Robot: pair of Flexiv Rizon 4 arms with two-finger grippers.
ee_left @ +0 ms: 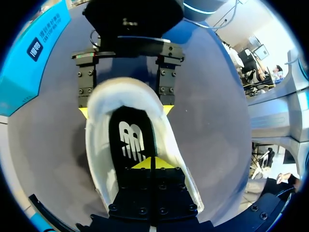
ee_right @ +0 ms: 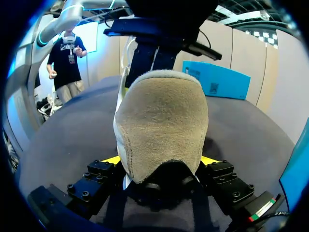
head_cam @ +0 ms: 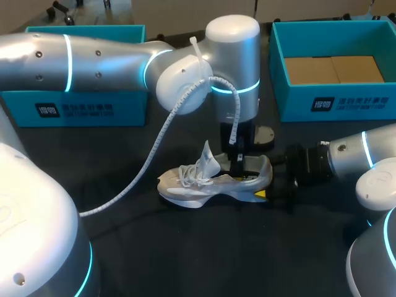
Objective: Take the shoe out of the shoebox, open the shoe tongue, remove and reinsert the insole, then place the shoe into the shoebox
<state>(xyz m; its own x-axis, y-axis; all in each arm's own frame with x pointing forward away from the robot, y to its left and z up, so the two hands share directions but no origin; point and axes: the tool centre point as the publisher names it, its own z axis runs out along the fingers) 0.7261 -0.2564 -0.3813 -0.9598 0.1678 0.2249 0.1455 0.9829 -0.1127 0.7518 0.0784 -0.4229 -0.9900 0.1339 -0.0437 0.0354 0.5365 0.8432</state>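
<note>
White and standing on its sole, the shoe (head_cam: 210,180) sits near the middle of the dark table (head_cam: 185,247). In the head view its toe points toward 9 o'clock and its heel toward 3 o'clock. It is out of both teal boxes: one box (head_cam: 74,108) stands at 10 o'clock, and the other (head_cam: 371,102) at 2 o'clock is open, with brown card on its floor. The right gripper (head_cam: 276,185) comes in low from 3 o'clock and pinches the heel from both sides, a yellow tip against each flank. I judge this hold anchors the shoe so it cannot slide or lift while the other arm works inside. The tongue (head_cam: 207,154) stands pulled up and forward over the laces, which leaves the opening wide. Through that opening the left gripper (head_cam: 238,164) comes down from above. Its wrist view shows its yellow tips pressed together over the black insole (ee_left: 133,140), with the heel ahead of them. Whether a lip of the insole is nipped between them I cannot tell, as the fingers cover that spot. The insole looks flat in the shoe bed, so the step in hand is probably either a first pinch to draw it out or a last press to seat it. The return to a box is not yet done.
</note>
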